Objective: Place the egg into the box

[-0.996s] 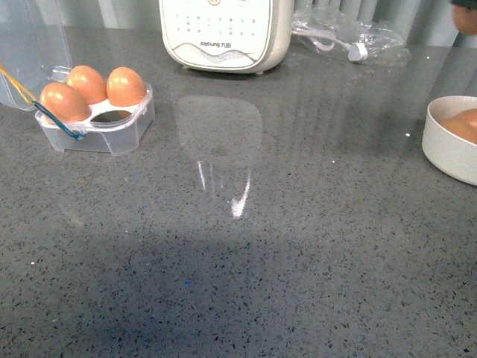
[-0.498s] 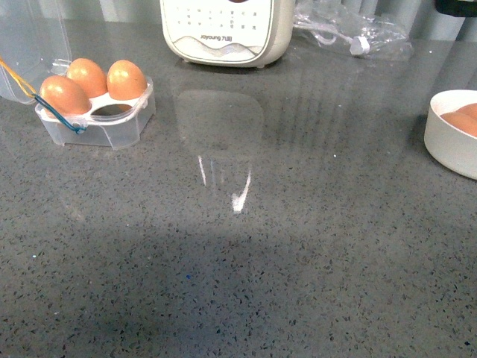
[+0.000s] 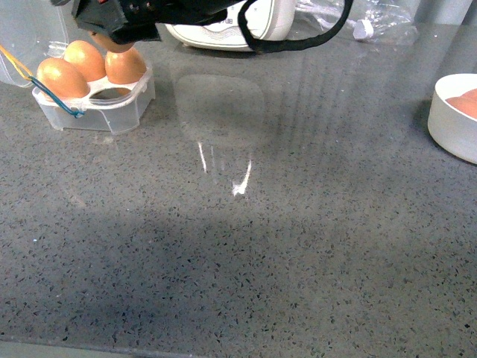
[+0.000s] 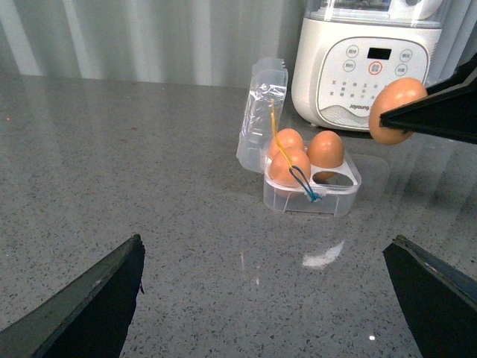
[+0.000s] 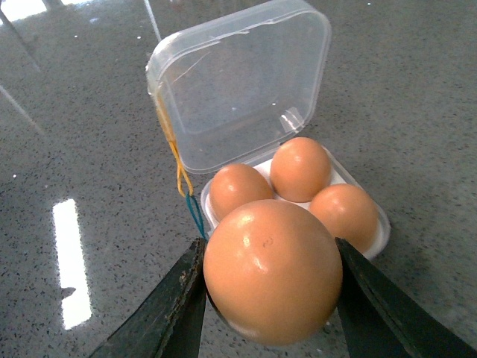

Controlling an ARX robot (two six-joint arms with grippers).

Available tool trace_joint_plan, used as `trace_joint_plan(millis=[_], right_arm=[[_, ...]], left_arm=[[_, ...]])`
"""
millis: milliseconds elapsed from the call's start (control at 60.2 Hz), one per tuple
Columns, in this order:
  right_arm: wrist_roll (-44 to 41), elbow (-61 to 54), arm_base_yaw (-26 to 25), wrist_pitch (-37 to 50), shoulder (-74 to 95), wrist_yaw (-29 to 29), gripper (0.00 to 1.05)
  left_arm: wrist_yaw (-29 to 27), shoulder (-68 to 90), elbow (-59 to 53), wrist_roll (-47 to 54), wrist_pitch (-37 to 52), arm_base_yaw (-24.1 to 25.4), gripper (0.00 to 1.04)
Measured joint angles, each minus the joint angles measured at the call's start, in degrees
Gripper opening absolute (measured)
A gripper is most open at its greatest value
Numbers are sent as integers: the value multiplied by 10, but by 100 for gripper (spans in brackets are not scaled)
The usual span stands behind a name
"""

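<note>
My right gripper (image 5: 272, 257) is shut on the egg (image 5: 272, 268), a smooth orange-brown egg held in the air just above the box (image 5: 378, 240). The box is a clear four-cell case with its lid (image 5: 238, 89) open and yellow and blue bands at its side. It holds three brown eggs, and one near cell (image 3: 112, 95) is empty. In the front view the right gripper (image 3: 113, 36) hangs over the box (image 3: 112, 115) at the far left. In the left wrist view the egg (image 4: 399, 110) shows to the right of the box (image 4: 309, 200). My left gripper (image 4: 264, 246) is open and empty over the counter, short of the box.
A white kitchen appliance (image 3: 264, 22) stands at the back behind the box. A crumpled clear bag (image 3: 380, 26) lies at the back right. A white round bowl (image 3: 451, 123) with more eggs sits at the right edge. The counter is grey speckled stone.
My right arm has come into the front view and now holds the egg over the box at the far left. The box and its three eggs have not moved.
</note>
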Motion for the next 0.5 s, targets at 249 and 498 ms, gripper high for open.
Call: trace_joint_plan(millis=[249,498], right_arm=[[-1,13,17,-7,18,5,42],[-17,28,20,-16,35,32,42]], left_arm=[[0,0,0,0,0,0,98],[0,0,0,0,0,0,98]])
